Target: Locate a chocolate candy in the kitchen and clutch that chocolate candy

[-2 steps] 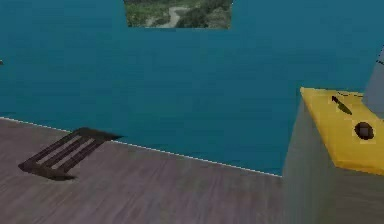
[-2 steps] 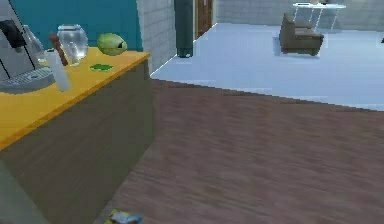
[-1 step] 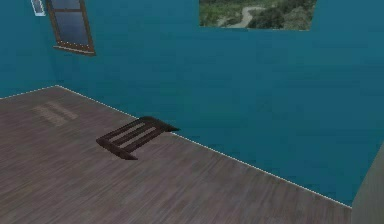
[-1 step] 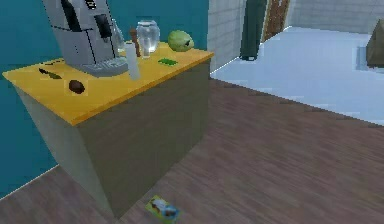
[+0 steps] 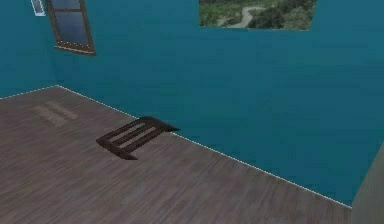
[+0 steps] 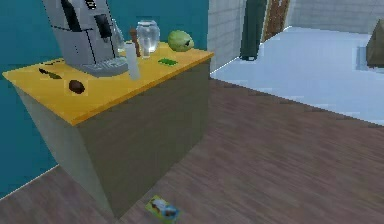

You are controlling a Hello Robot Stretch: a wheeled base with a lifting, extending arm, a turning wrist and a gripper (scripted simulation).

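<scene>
A counter with a yellow top stands at the arm side view's left. Near its front corner lies a small dark brown lump that may be the chocolate candy. A thin dark thing lies a little farther back. Also on the top are a grey coffee machine, a white bottle, a glass jar, a round green fruit and a small flat green thing.
A small colourful packet lies on the wood floor by the counter's foot. Beyond the counter, a pale floor begins past a dark green upright thing. The forward view has a teal wall, a window, a landscape picture and a dark flat frame on the floor.
</scene>
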